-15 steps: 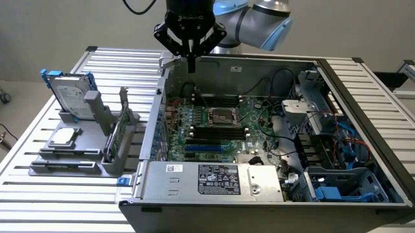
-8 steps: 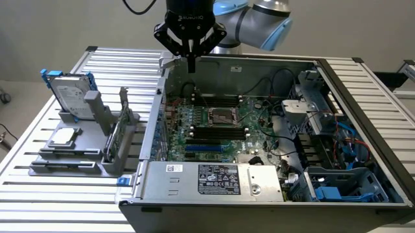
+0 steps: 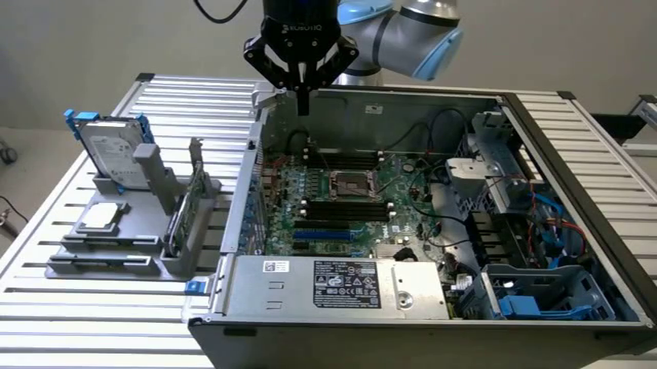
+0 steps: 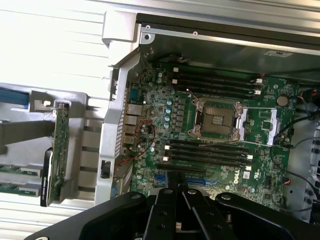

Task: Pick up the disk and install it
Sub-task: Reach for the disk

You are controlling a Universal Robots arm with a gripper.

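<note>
Over the motherboard in the case my gripper [image 3: 304,108] hangs shut and empty; the disk [image 3: 108,150] stands upright in its rack [image 3: 113,231], presumably for grasping.

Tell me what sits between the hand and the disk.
In the exterior view, the computer case's side wall and bare table slats separate the hand from the disk.

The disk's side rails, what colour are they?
Blue, framing the silver-grey disk; the exterior view shows it best.
</note>
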